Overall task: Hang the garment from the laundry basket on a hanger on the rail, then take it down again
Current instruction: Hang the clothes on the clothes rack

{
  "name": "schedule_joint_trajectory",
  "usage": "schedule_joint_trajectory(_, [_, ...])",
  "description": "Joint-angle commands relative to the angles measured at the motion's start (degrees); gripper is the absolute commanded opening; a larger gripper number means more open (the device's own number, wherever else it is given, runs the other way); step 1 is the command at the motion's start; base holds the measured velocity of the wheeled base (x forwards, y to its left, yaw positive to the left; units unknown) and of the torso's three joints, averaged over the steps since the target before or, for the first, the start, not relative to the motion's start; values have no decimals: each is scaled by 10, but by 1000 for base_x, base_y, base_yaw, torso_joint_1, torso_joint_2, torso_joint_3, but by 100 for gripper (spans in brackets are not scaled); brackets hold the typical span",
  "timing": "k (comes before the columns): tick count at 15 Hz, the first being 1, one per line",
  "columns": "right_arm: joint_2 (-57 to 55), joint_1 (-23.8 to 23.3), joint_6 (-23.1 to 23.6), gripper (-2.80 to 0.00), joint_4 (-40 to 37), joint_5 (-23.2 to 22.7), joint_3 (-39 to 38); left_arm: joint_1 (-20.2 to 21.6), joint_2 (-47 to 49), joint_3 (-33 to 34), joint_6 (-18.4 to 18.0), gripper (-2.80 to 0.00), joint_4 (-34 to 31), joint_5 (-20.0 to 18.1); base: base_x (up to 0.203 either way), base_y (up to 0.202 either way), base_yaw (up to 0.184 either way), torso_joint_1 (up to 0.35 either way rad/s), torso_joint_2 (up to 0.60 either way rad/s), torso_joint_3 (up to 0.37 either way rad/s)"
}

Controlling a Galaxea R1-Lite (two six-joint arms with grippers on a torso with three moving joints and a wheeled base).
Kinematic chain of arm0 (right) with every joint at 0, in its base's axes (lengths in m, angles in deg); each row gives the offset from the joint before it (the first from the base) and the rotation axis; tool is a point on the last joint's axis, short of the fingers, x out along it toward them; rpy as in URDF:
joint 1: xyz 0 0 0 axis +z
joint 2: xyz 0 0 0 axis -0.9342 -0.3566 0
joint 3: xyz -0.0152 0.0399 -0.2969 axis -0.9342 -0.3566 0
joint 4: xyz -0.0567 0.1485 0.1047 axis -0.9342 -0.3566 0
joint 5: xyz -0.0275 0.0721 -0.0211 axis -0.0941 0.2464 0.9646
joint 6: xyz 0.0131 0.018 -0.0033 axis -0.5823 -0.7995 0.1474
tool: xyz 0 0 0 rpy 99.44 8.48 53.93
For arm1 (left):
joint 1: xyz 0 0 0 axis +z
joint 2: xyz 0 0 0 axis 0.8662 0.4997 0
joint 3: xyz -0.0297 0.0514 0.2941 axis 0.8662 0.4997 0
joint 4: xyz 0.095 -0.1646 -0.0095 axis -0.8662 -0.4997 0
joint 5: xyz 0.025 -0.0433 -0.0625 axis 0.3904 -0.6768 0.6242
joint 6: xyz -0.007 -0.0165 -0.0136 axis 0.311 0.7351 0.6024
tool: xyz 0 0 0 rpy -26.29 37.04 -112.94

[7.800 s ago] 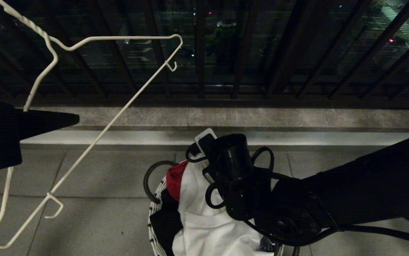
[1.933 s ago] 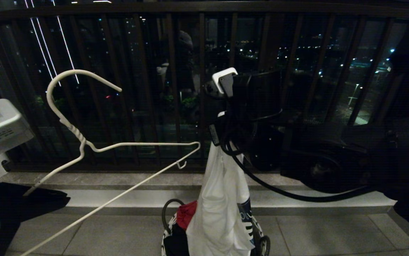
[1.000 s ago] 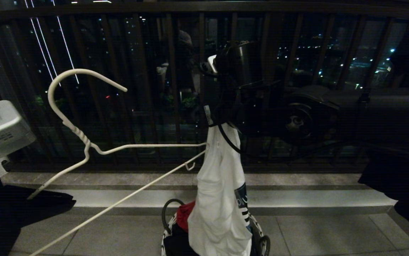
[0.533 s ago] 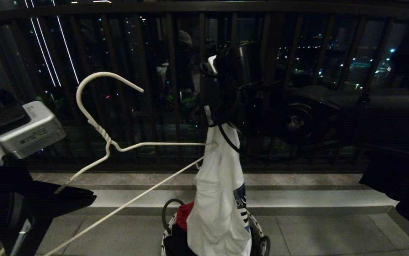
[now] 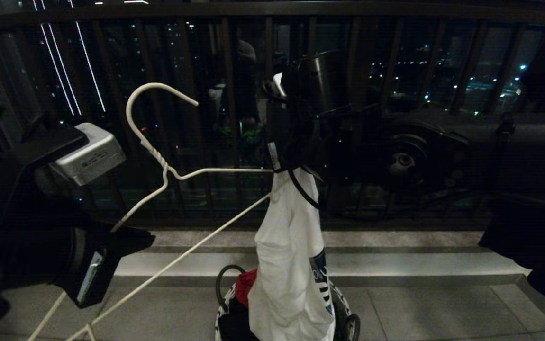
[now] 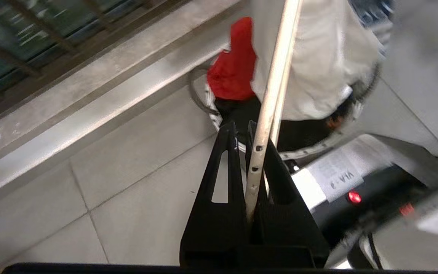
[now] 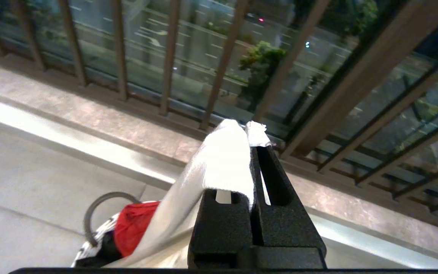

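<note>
Night balcony: the dark brown balcony railing (image 5: 206,118) spans the whole background, with a pale stone curb (image 5: 395,265) at its foot and grey floor tiles (image 5: 443,312) in front. The rail on which the hanger must eventually go is not in view. On the tiles stands the laundry basket (image 5: 222,308), small, white lattice, dark loop handle, with a red cloth (image 5: 245,286) and a large black garment (image 5: 234,327) inside. Hanging above it is the white T-shirt (image 5: 286,265), gathered into a long vertical drape, blue chest graphic partly showing; its lower hem hides the basket's middle, so whether it is fully clear of the basket cannot be told. The right gripper (image 7: 250,142) is clamped shut on a fold at the shirt's top edge, presumably holding it high so the cloth falls open for threading. The white wire hanger (image 5: 168,166) comes in from the left, tilted, hook uppermost; its far shoulder tip lies at the shirt's top, whether inside the neck opening or only against it is unclear. The left gripper (image 6: 247,131) is closed tight on the hanger's other shoulder wire, probably to steer the free end into the garment.
</note>
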State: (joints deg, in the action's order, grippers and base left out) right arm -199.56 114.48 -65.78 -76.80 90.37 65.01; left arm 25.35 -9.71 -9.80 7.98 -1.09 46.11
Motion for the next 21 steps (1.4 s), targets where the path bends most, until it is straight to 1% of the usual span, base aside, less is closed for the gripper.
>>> schedule_joint_trajectory(1, [0,8,0,-280,1,2,3,-2,28,1,5,-280,2,22,0,0,0,0,0,0])
schedule_joint_trajectory(4, [-2,14,0,-280,5,1,5,-29,52,1,28,-280,2,87,0,0,0,0,0,0])
schedule_joint_trajectory(6, [-2,15,-3,-280,5,1,4,-37,76,1,43,-280,2,156,0,0,0,0,0,0])
schedule_joint_trajectory(7, [-2,15,-10,-280,5,1,4,-40,80,0,54,-280,3,174,0,0,0,0,0,0])
schedule_joint_trajectory(8, [-2,15,-16,-280,4,0,4,-48,82,-1,56,-280,6,177,0,0,0,0,0,0])
schedule_joint_trajectory(10, [-3,19,-17,-280,5,-1,2,-61,94,6,70,-280,56,179,0,0,0,0,0,0])
schedule_joint_trajectory(13, [-6,35,-17,-280,5,-1,3,-63,115,18,83,-280,126,188,0,0,0,0,0,0])
schedule_joint_trajectory(17, [-6,56,-17,-280,6,-6,15,-72,142,28,104,-280,187,190,0,0,0,0,0,0])
schedule_joint_trajectory(20, [-2,57,-25,-280,25,-28,17,-83,148,49,109,-280,258,185,0,0,0,0,0,0])
schedule_joint_trajectory(21, [1,56,-49,-280,31,-45,16,-84,152,56,114,-280,280,175,0,0,0,0,0,0])
